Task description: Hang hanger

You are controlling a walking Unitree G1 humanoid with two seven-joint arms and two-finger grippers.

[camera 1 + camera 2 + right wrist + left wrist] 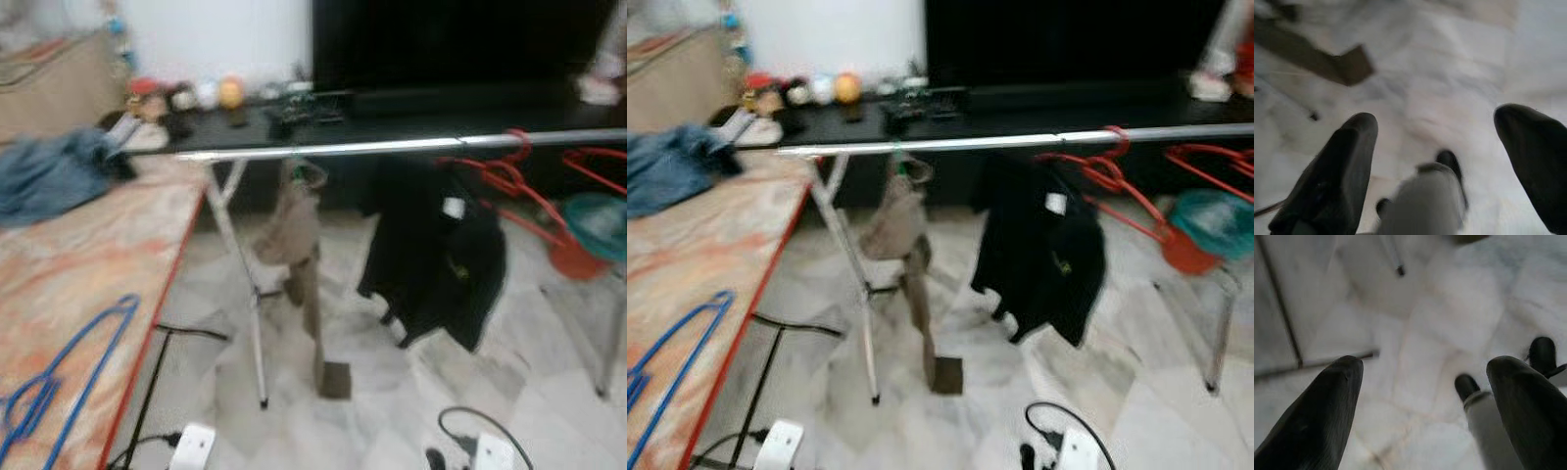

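On the table at my left, the blue hanger (59,377) is lying untouched, well apart from the rail (392,147). Both the left gripper (1425,382) and right gripper (1435,132) are hanging spread and empty over the floor, so I'm judging everything is waiting: picking and hanging

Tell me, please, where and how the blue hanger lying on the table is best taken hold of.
Probably the long straight bar of the blue hanger, taken from above: it lies flat on the table, so the fingers can straddle the thin bar. The left gripper is open and on that side. The hook end runs out of view.
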